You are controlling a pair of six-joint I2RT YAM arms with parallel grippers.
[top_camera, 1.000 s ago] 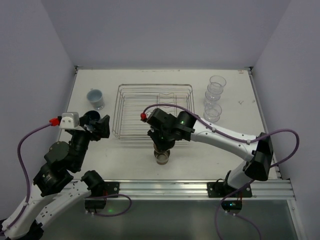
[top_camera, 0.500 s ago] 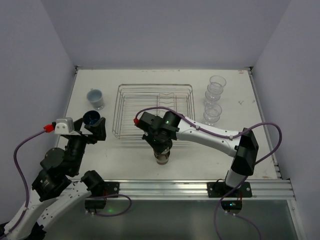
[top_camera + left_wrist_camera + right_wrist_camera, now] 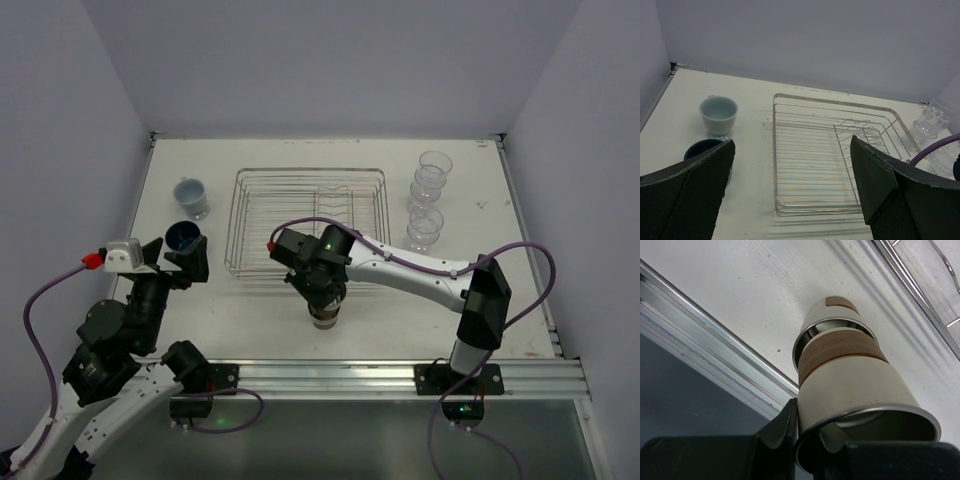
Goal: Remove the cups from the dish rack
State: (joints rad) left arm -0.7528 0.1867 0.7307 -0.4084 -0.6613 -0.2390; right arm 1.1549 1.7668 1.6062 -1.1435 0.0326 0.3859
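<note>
Pulling the right elbow inward since a second ago while keeping the right gripper (image 3: 325, 297) low over the table's near edge, clamping the rim of a cream cup with a brown band (image 3: 855, 385). Seating that cup's base inside the mouth of a matching cream cup (image 3: 826, 310), which is standing on the white table (image 3: 740, 280) just in front of the dish rack (image 3: 774, 150) and near the aluminium rail (image 3: 705, 335). Easing the left gripper (image 3: 792, 144) back from the dark blue cup (image 3: 702, 150), jaws spread wide and gripping nothing. Hovering just short of that cup, itself partly hidden behind one finger, with the pale blue cup (image 3: 718, 114) standing right behind it, left of the rack. Showing the clear tumblers (image 3: 428, 195) grouped to the rack's right.
</note>
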